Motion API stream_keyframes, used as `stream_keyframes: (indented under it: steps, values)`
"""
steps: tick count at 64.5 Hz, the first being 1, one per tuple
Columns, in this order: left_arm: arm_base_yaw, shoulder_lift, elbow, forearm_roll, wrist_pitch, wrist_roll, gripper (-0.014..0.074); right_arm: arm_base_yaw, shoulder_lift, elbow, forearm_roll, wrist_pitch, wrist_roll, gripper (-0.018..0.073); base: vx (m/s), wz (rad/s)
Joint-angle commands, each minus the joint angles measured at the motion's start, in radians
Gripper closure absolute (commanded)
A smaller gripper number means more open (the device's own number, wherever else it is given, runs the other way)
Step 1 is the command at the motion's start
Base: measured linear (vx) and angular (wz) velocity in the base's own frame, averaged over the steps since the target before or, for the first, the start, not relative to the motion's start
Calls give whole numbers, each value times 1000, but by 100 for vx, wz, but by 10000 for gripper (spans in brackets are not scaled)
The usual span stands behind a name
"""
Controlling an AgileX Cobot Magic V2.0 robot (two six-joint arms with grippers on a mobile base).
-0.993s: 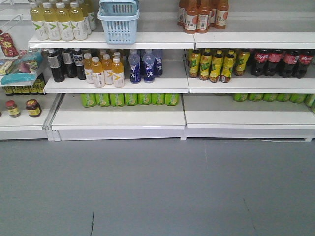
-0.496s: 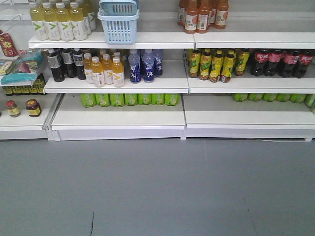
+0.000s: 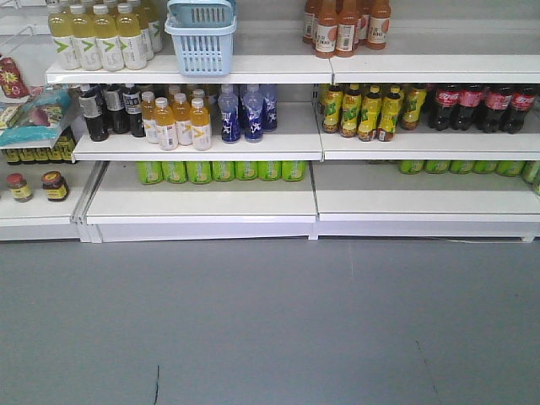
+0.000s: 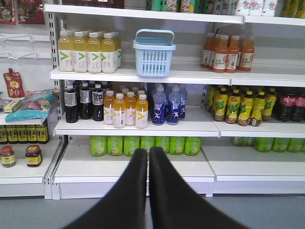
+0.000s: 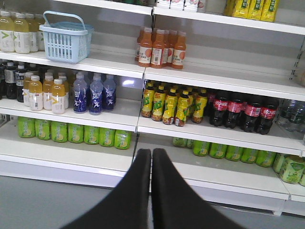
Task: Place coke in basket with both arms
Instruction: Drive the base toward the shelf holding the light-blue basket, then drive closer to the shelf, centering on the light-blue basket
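While upright, coke [image 5: 237,112] cap-upward.

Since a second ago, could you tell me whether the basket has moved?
No. The basket keeps its place on the shelf beside the yellow bottles; only the whole view drifted left.

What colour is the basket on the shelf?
Pale blue basket, clearest in the left wrist view.

Both look the same here tbh. The left gripper [image 4: 148,152] has its two black wedge fingers [image 4: 131,191] pressed flat together, tips poking up from the bottom of its wrist view, nothing pinched between them. The right gripper [image 5: 151,153] is the same deal: closed tip to tip, holding nothing.
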Motion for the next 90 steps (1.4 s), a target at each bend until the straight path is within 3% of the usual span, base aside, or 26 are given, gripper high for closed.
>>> stream_keyframes:
  steps: [1, 90]
  values:
    - [-2, -20, -1, -8, -68, -10, 603, 1, -18, 10, -15, -68, -9, 564, 3, -1]
    - [-2, -20, -1, -8, -68, -10, 603, 1, -18, 10, -15, -68, -9, 564, 10, 6]
